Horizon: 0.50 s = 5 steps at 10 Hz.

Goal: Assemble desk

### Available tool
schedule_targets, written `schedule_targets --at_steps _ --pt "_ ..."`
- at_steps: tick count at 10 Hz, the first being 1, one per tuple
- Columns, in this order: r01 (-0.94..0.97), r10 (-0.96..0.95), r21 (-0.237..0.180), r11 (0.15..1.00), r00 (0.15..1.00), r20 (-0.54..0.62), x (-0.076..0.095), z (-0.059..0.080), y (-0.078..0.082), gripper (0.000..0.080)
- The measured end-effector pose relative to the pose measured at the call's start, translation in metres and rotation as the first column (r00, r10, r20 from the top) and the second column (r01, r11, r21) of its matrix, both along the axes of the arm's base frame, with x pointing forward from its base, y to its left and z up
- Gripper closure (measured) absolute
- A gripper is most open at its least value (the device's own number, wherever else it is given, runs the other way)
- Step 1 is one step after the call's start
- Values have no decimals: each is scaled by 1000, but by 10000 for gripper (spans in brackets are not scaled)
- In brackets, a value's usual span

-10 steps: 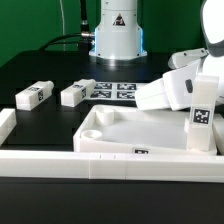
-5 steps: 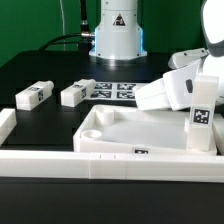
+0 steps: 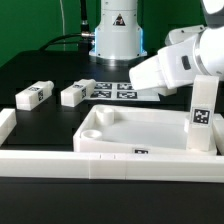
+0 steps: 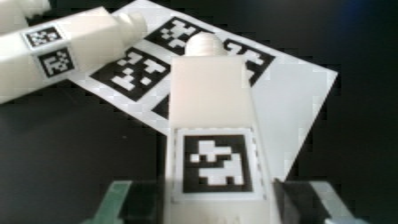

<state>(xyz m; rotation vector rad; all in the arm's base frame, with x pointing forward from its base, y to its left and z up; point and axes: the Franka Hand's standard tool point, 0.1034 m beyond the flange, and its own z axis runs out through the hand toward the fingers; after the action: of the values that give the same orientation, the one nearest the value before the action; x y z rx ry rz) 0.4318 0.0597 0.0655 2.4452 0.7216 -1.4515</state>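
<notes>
Exterior view first: the desk top [image 3: 140, 135] lies on the counter against the border rail [image 3: 110, 165], and at its corner on the exterior view's right one leg [image 3: 203, 115] stands upright. The jaws are closed on another leg. Two more legs [image 3: 32, 95] [image 3: 75, 94] lie beyond it beside the marker board [image 3: 115, 89]. If the leg tilts, I'd guess it misses its socket and jams.

marker board [image 3: 113, 90] flat on black table [image 3: 40, 125], white border rail [image 3: 110, 165] in front

Four legs [image 3: 34, 95] [image 3: 76, 94] [image 3: 203, 112], one desk top [image 3: 125, 132]
</notes>
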Motion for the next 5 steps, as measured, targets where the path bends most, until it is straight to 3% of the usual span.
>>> schedule_targets --at_steps 2,5 --pt "-2 2 31 1000 1000 10 8 17 -7 511" --pt "-5 4 40 999 999 33 11 12 -6 509"
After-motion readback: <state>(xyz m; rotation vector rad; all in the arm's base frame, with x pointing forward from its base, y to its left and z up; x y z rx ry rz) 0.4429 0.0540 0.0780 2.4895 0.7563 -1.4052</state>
